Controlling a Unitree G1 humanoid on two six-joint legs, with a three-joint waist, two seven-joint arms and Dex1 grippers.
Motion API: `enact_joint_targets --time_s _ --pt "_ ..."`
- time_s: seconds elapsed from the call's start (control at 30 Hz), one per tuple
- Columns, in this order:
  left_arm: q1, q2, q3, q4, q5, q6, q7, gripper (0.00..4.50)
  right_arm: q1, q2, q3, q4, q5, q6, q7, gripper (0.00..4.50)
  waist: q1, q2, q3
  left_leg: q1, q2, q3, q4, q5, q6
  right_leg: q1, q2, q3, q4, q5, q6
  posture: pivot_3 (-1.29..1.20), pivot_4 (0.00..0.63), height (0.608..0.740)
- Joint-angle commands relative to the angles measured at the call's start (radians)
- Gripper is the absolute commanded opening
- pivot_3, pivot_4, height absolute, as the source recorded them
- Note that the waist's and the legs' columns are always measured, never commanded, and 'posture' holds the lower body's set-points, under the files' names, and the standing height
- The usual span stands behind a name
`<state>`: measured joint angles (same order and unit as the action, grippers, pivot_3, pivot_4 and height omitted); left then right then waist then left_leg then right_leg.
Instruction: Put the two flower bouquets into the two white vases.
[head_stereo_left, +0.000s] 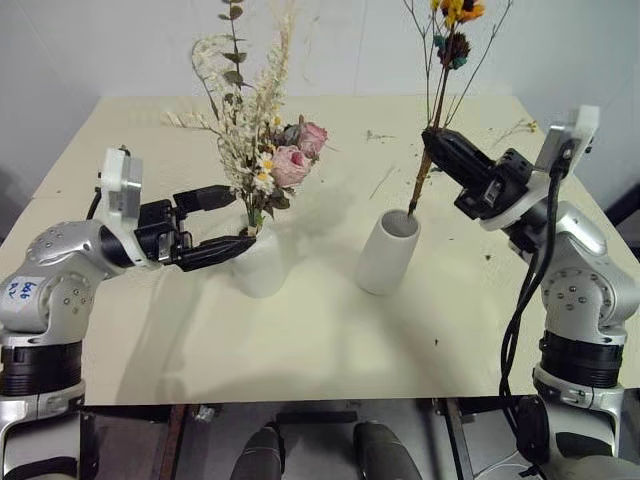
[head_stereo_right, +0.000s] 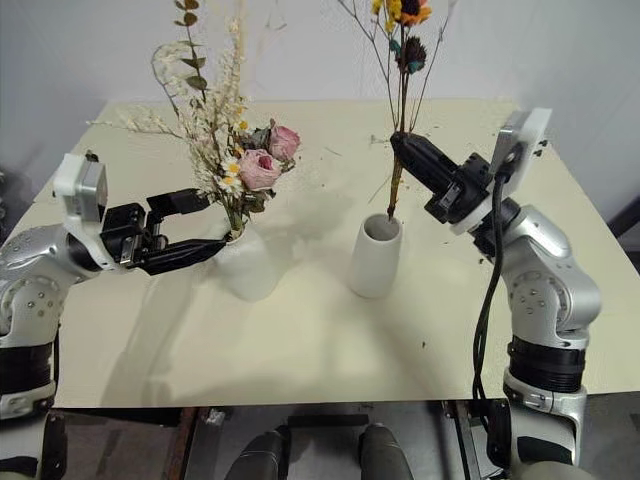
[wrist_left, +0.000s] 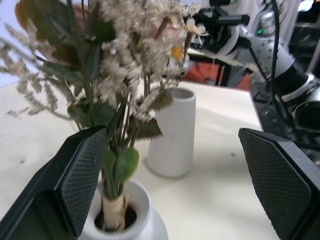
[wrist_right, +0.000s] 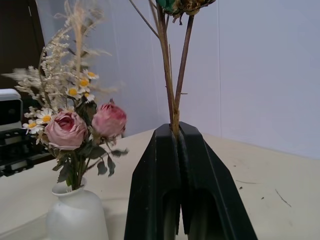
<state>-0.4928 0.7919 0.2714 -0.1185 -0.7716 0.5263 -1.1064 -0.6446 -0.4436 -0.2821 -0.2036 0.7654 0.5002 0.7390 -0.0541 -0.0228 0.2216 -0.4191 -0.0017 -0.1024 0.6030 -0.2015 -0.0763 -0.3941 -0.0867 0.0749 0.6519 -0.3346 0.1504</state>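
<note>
While the pink-rose bouquet (head_stereo_left: 262, 150) stands in the rounded vase (head_stereo_left: 259, 262) left of centre between the wide-open left gripper (head_stereo_left: 222, 222), the right gripper (head_stereo_left: 436, 141) pinches the thin yellow-orange bunch (head_stereo_left: 447, 60), stems reaching the cylinder vase (head_stereo_left: 388, 251) at centre; cream table (head_stereo_left: 300, 340), pale wall (head_stereo_left: 120, 40).

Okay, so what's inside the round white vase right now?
The round vase holds the pink rose bouquet; its bound stems enter the neck. Anything lower inside is hidden by the vase wall.

Open jaws flank the rose bouquet (wrist_left: 115, 90) standing in the rounded vase (wrist_left: 135, 220).
</note>
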Motion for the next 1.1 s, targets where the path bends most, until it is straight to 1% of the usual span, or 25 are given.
enact_joint_targets --time_s 0.03,0.27,0.47,0.57,0.6,0.77,0.93,0.97,1.1 --pt "0.037 0.038 0.056 -0.098 -0.023 0.016 0.021 4.5 0.003 0.011 0.003 -0.008 -0.001 -0.049 0.008 0.05 0.001 0.0 0.0 0.0 0.001 0.0 0.0 0.0 0.0 0.0 0.001 0.0 0.0 0.0 0.0 0.0 0.15 0.74" --pt "0.082 0.073 0.103 -0.206 -0.086 0.089 0.07 4.5 0.025 0.039 0.025 0.023 -0.024 -0.1 0.009 0.05 0.001 0.0 0.0 0.0 0.001 0.0 0.0 0.0 0.0 0.0 0.001 0.001 0.0 0.0 0.0 0.0 0.15 0.74" --pt "0.117 0.074 0.119 -0.251 -0.108 0.11 0.102 4.5 0.04 0.059 0.039 0.041 -0.023 -0.118 0.009 0.05 0.0 0.0 0.0 0.001 0.001 0.0 -0.001 0.0 0.0 0.0 0.002 0.001 0.0 0.0 -0.001 0.0 0.15 0.74" --pt "0.11 0.07 0.115 -0.251 -0.106 0.104 0.112 4.5 0.053 0.058 0.039 0.047 -0.026 -0.123 0.014 0.64 0.001 0.0 0.0 0.001 0.001 0.0 -0.001 0.0 0.0 0.0 0.002 0.001 0.0 0.0 -0.001 0.0 0.15 0.74" --pt "0.107 0.069 0.112 -0.247 -0.104 0.101 0.113 4.5 0.058 0.056 0.041 0.047 -0.033 -0.13 0.019 0.92 0.001 0.0 0.0 0.001 0.001 0.0 -0.001 0.0 0.0 0.0 0.002 0.001 0.0 0.0 -0.001 0.0 0.15 0.74" --pt "0.095 0.066 0.104 -0.23 -0.091 0.086 0.11 4.5 0.075 0.038 0.033 0.026 -0.035 -0.134 0.032 2.65 0.001 0.0 0.0 0.001 0.001 0.0 -0.001 0.0 0.0 0.0 0.002 0.001 -0.001 0.0 -0.001 0.0 0.15 0.74" --pt "0.089 0.063 0.099 -0.194 -0.07 0.056 0.101 4.5 0.092 -0.027 -0.002 0.01 -0.038 -0.132 0.045 4.31 0.002 0.0 0.0 0.001 0.001 0.0 -0.002 0.0 0.0 0.0 0.002 0.001 -0.002 0.0 -0.001 0.0 0.15 0.74" --pt "0.092 0.067 0.102 -0.179 -0.061 0.045 0.094 4.5 0.102 -0.059 -0.017 0.003 -0.035 -0.125 0.055 4.45 0.003 0.0 0.0 0.001 0.001 0.0 -0.003 0.0 0.0 0.0 0.002 0.001 -0.002 0.0 -0.001 0.0 0.15 0.74" --pt "0.114 0.082 0.123 -0.107 -0.02 -0.01 0.057 4.5 0.156 -0.21 -0.089 0.009 -0.018 -0.108 0.138 4.45 0.01 0.0 0.0 0.001 0.001 0.0 -0.005 0.0 0.0 0.0 0.002 0.001 -0.005 0.0 -0.001 0.0 0.15 0.74"
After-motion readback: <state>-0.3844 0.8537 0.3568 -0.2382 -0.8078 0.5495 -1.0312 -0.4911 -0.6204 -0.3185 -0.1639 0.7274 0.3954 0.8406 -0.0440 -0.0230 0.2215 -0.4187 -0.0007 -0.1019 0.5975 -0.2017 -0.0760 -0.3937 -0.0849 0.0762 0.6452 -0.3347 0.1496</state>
